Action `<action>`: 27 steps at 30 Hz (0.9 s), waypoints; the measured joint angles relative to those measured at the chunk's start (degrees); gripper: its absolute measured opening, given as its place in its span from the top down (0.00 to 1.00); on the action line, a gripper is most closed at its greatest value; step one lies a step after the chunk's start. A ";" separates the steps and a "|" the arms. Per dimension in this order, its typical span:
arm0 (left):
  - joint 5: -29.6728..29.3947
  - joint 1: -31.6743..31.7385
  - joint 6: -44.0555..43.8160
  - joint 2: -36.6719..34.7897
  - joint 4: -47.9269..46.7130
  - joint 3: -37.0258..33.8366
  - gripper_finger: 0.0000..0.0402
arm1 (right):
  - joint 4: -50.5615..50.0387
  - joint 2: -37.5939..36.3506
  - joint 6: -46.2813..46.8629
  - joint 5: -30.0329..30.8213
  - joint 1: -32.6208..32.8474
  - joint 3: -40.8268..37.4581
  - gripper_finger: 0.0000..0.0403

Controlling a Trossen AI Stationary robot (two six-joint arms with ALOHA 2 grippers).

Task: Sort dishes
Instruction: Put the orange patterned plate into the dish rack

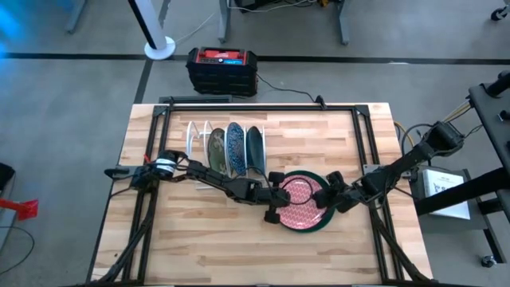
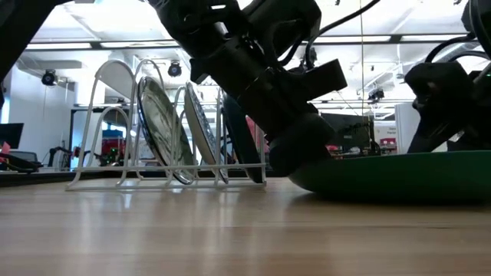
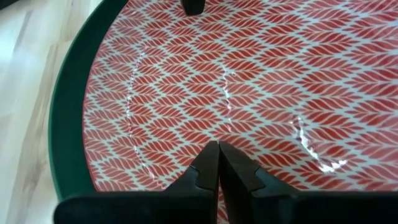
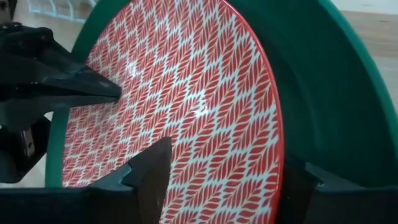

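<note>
The red patterned plate [image 4: 186,106] is straddled by the spread right gripper [image 4: 217,180]; the pressed-together left gripper [image 3: 217,165] should steady it above the green plate [image 1: 320,223].

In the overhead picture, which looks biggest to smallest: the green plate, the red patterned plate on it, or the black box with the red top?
1. Green plate.
2. Black box looks about alike in size to the green plate; it sits on the floor, so unsure.
3. Red patterned plate, lying within the green one.

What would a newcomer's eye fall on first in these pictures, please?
Probably the red patterned plate lying in a dark green plate toward the table's right, with the left pincer shut, tips down on its pattern, and the right pincer open astride its raised edge. Behind, a white wire rack holds three plates upright.
</note>
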 joint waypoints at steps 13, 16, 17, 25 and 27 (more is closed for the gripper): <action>-0.22 0.17 0.07 0.07 2.69 -0.03 1.00 | 1.44 0.09 -1.81 7.25 0.11 -0.26 0.93; 0.00 0.18 1.32 -0.10 3.24 0.12 1.00 | 1.09 -0.66 -2.91 7.14 0.10 -0.25 0.93; 0.07 0.16 1.88 -0.19 3.20 0.22 1.00 | 0.87 -1.01 -3.46 6.99 0.21 -0.24 0.93; 0.92 -0.07 4.01 -1.66 3.98 0.74 1.00 | -0.24 -5.55 -8.36 6.26 0.66 -0.09 0.98; 0.92 -0.07 4.14 -1.81 4.58 0.77 1.00 | -1.34 -6.61 -8.71 6.03 0.70 -0.09 0.98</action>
